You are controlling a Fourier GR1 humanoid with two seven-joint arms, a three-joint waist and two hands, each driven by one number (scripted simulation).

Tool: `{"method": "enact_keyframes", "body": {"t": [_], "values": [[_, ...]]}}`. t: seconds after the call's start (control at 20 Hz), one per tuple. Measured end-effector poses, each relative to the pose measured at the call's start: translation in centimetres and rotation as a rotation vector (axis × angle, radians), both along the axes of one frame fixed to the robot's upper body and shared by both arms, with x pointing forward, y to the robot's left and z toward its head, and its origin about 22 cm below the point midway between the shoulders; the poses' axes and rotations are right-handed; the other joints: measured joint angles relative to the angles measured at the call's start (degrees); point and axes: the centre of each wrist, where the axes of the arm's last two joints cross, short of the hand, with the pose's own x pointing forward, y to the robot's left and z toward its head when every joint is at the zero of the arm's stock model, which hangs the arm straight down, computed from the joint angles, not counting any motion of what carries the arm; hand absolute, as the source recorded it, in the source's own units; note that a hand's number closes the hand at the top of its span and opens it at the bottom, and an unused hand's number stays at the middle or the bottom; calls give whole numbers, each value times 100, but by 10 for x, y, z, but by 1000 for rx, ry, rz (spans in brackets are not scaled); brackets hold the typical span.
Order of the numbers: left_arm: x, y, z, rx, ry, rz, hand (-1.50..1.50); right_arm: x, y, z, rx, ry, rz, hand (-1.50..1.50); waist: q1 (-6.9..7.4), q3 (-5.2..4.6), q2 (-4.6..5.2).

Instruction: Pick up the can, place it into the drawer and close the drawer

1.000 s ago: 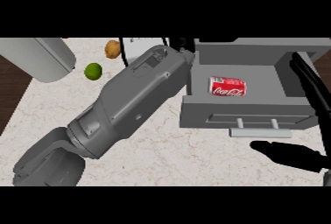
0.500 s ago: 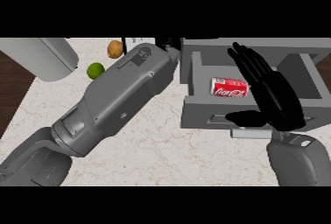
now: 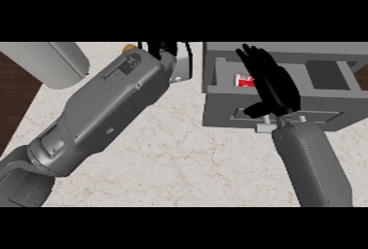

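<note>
1. Counter (image 3: 179, 165) of pale speckled stone fills most of the frame; dark wood floor shows at the left edge, and a grey cylinder (image 3: 54, 63) lies at upper left.
2. Drawer (image 3: 316, 104), grey, stands open at upper right, its front panel and handle facing the lower edge.
3. Can (image 3: 244, 80), red with white lettering, lies inside the drawer at its left part; mostly hidden, so I cannot tell its long axis.
4. My right hand (image 3: 277, 90) reaches over the drawer front, fingers straight and spread toward the top of the frame, holding nothing; the can sits just left of the fingers, partly covered by them.
5. My left hand (image 3: 167, 48) is at top centre beyond my forearm; I cannot tell its state.
</note>
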Motion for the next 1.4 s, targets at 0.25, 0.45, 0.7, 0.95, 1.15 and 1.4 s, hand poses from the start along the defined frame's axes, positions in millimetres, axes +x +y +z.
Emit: {"method": "enact_keyframes", "body": {"t": [0.25,0.45,0.7,0.95,1.15,1.4], "values": [[0,23,10,5,-1,13,-150,24,1,-19,-59,-15,-45,-150,3,-20,-15],[-2,30,18,14,0,21,-150,39,0,-27,-98,-61,-63,-150,26,-66,-49],[-6,44,18,8,0,18,-150,55,-3,-29,-114,-106,-97,-150,73,-74,-36],[-11,52,23,3,-6,7,-150,67,-6,-29,-118,-152,-127,-150,136,-71,-2],[-15,56,30,1,-7,7,-150,75,-6,-27,-107,-165,-159,-150,177,-26,62],[-17,68,27,15,-12,5,-150,86,-6,-14,-101,-185,-184,-150,241,-1,125]]}}
